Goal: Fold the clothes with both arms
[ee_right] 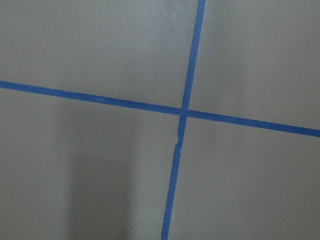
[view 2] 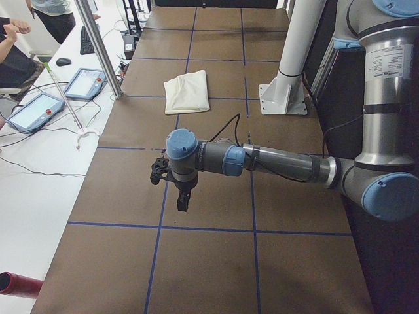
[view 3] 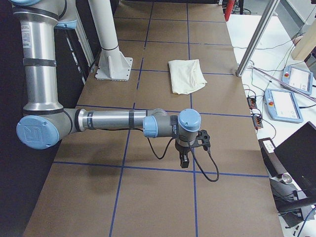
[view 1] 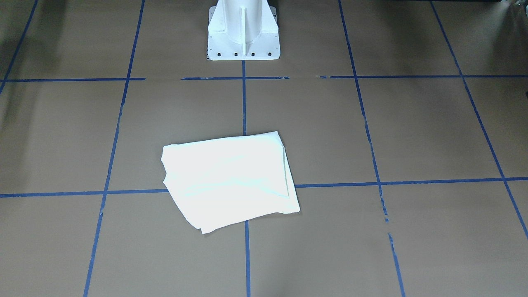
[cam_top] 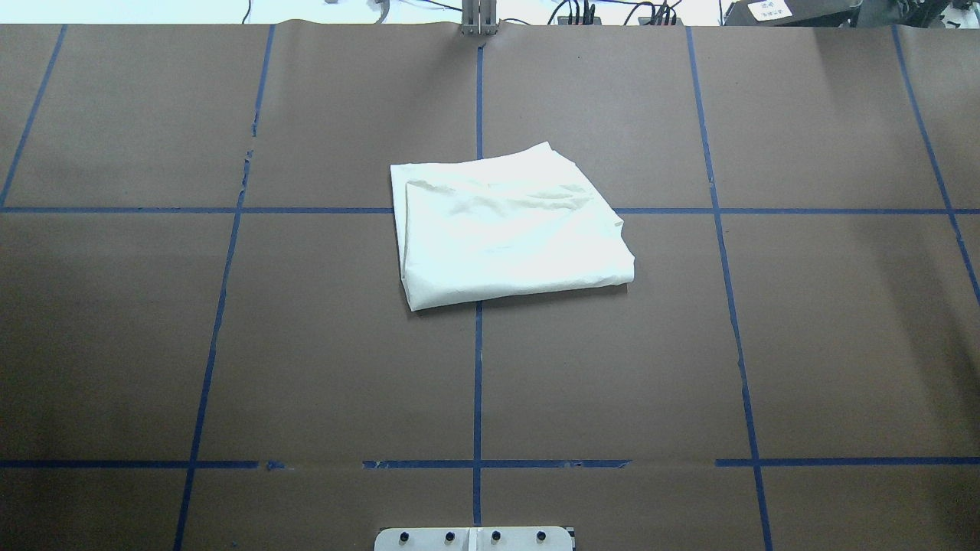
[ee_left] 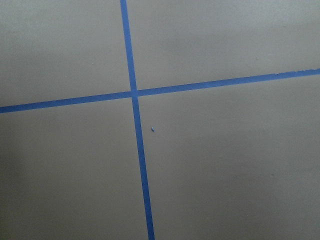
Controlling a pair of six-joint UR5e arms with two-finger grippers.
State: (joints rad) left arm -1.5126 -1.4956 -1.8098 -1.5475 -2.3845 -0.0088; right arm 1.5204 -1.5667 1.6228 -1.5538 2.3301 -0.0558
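Observation:
The cream T-shirt (cam_top: 509, 226) lies folded into a compact rectangle at the middle of the brown table, plain side up, its print hidden. It also shows in the front-facing view (view 1: 231, 179) and in both side views (view 2: 187, 91) (view 3: 186, 75). The left arm reaches out low over the table's left end, its gripper (view 2: 182, 203) pointing down, far from the shirt. The right arm does the same at the right end, gripper (view 3: 183, 162) pointing down. I cannot tell whether either is open or shut. Both wrist views show only bare table and blue tape.
The white pedestal base (view 1: 243, 37) stands at the robot's side of the table. Blue tape lines (cam_top: 478, 367) grid the brown surface. Teach pendants (view 2: 85, 84) (view 3: 286, 104) lie on white side tables beyond the far edge, by slanted metal posts (view 2: 98, 46). An operator (view 2: 16, 52) sits there.

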